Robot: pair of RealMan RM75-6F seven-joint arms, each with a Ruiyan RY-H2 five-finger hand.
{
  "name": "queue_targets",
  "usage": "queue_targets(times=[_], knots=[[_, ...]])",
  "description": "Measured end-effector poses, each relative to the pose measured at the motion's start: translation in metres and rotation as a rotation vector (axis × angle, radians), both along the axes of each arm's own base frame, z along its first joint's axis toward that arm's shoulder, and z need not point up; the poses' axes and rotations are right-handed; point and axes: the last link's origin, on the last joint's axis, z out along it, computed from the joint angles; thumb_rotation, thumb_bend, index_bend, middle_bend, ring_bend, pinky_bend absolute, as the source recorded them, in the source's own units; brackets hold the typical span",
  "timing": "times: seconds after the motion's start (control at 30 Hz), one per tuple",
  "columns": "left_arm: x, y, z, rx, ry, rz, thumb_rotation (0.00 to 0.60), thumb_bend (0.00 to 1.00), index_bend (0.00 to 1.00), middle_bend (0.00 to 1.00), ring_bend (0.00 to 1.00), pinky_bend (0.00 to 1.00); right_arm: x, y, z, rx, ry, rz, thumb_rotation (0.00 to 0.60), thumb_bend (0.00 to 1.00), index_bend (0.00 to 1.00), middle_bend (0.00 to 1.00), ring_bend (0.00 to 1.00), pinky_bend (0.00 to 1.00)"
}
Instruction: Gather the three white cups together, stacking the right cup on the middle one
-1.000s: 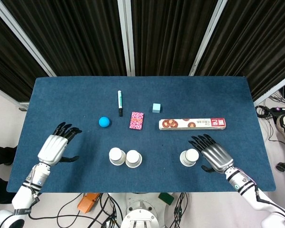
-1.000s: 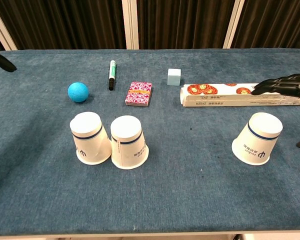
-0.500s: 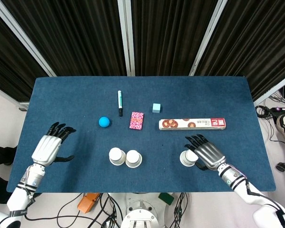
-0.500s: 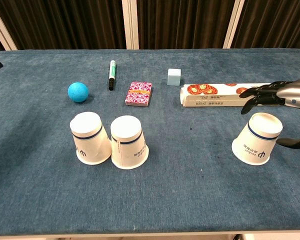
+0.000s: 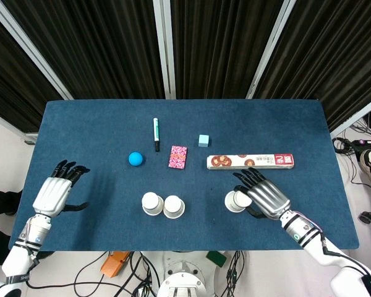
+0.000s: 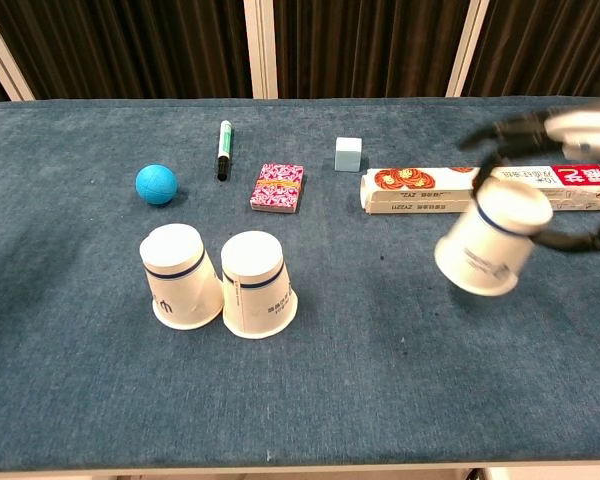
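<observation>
The right robot hand (image 5: 266,198) reaches in from the near right corner of the table (image 5: 80,124), palm down, fingers curled around the far side of the right cup (image 6: 490,238) and thumb around its near side. It grips the cup, which is tilted, rim toward the left, and lifted off the cloth in the chest view. The middle cup (image 6: 257,285) and left cup (image 6: 180,275) stand upside down, touching, well apart from it. The left robot hand (image 5: 52,193) hovers flat near the left edge, fingers spread, holding nothing.
</observation>
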Motion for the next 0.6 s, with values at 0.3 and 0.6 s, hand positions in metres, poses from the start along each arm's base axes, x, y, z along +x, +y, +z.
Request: queue_targets(times=[0.3,0.6], knots=[[-0.016,-0.008,0.004,0.025,0.002,0.053,0.589,0.12,0.2,0.18,0.09,0.0,0.087,-0.018,-0.002,0.058,-0.112,0.212,0.6,0.55,0.44,0.13,0.0,0.05],[-0.022,-0.01,0.008,0.039,0.006,0.072,0.59,0.12,0.2,0.18,0.09,0.0,0.153,-0.03,-0.047,0.172,-0.118,0.305,0.6,0.55,0.41,0.13,0.0,0.05]])
